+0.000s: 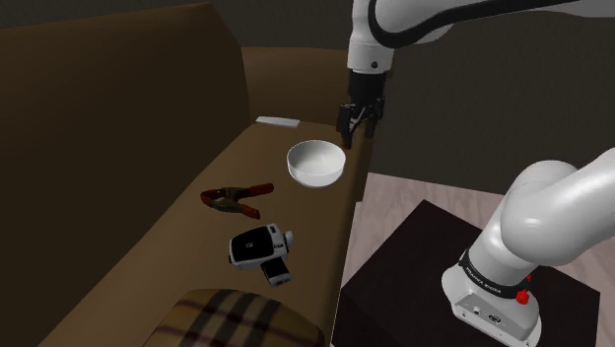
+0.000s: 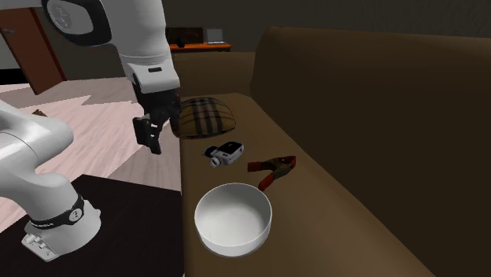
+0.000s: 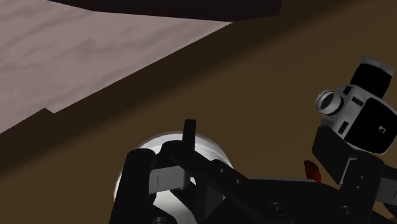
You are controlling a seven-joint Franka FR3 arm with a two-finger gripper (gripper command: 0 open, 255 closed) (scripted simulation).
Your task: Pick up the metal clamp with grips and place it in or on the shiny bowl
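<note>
- Looking first for the clamp [image 1: 235, 198], found it lying flat on the brown sofa seat [image 1: 177, 237], red grips spread, untouched and not yet lifted.
- Placed it between the white bowl [image 1: 316, 175] and the small camera [image 1: 261, 251], near both but touching neither; judged that gap enough for a straight descent from above.
- Noted the bowl upright and empty, mouth upward, close to the seat's front edge, and so ready to take a drop.
- Saw the tool [image 1: 357, 123] hanging high, about over the seat's front edge and near the bowl, set wide and holding nothing.
- Judged that height as suited to clearing the bowl's rim on the way across to the clamp.
- Marked the limits:
  - backrest rising behind the clamp
  - plaid cushion [image 1: 237, 315] past the camera
  - a flat white item [image 1: 278, 122] beyond the bowl
  - dark stand [image 1: 414, 266] and pale floor below the front edge
- Reckoned the open room best above the seat and along its length.
- Weighed the risks as a nudge to camera or bowl, or the clamp pushed off the unguarded front edge.
</note>
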